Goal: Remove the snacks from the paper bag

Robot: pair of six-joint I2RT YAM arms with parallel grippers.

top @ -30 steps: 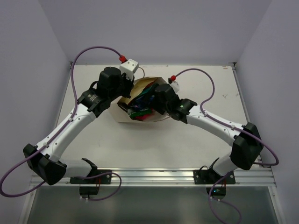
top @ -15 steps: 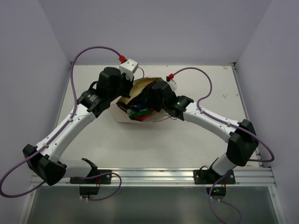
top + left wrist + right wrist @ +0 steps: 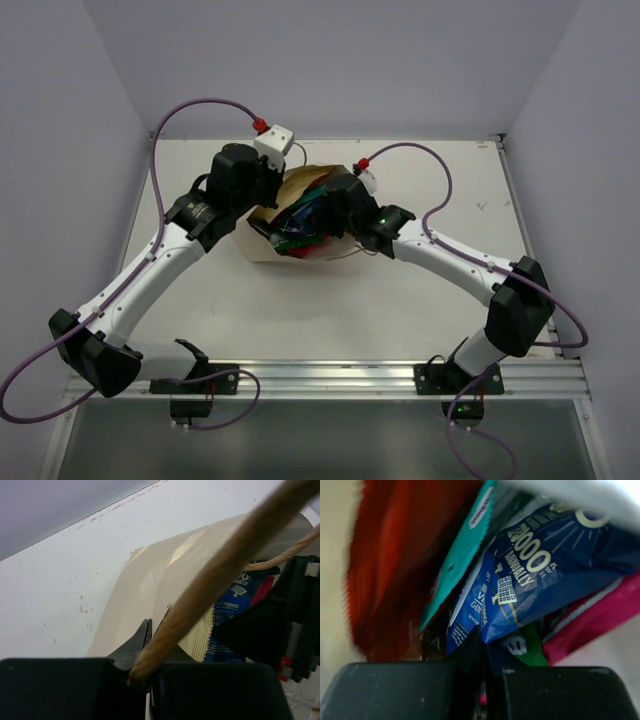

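**A:** Left pincer point(image 3: 150, 652) is shut on the twisted handle point(image 3: 225, 565) of the bag point(image 3: 145, 580). Cord comes out between the fingers and runs straight up to the right, across the bag's rim.

**B:** And the right pincer?

**A:** Right pincer point(image 3: 482, 655) is down inside the bag mouth, jaws closed on the lower corner of the blue pack point(image 3: 535, 580). Fingers sit tight together.

**B:** Where's the bag?

**A:** On the desk point(image 3: 350, 300), in the far half, between the two wrists. Left wrist is at its left rim, right wrist is over the opening. Mouth is open, and coloured packs show from overhead.

**B:** Snacks all inside?

**A:** Every one I can see, yes. From the right wrist view:
- Blue pack is in the middle.
- Teal pack point(image 3: 460, 565) is edge-on just left of it, touching.
- Orange pack point(image 3: 390, 555) is further left against the bag wall, blurred.
- Pink pack point(image 3: 600, 620) is lower right, under the blue one.
- Green pack point(image 3: 525, 645) peeks out below the blue, just beside the fingers.

**B:** Left wrist view add anything?

**A:** Blue pack again, behind the rim, with the right arm's black body beside it. Whether they touch there, can't tell.
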